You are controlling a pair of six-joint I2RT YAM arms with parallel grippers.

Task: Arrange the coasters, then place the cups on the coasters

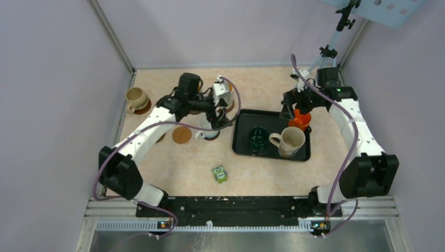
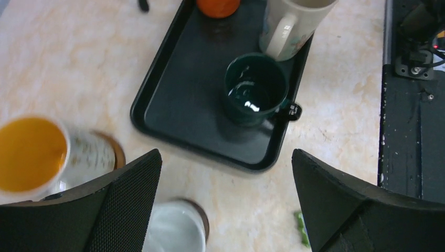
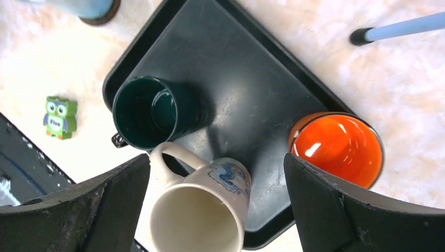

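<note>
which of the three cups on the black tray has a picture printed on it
The cream mug: it has a blue print on its side. The dark green mug and orange cup look plain.

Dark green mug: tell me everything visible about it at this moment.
The dark green mug is glossy and glazed, ceramic by its look, with a round rim and a small loop handle of the same colour. It stands upright, mouth up, apparently empty, light glinting inside. It rests in the black tray, toward its near left corner, handle reaching out over the tray's rim. The cream mug stands close beside it; whether they touch cannot be told. Nothing grips it.
</note>
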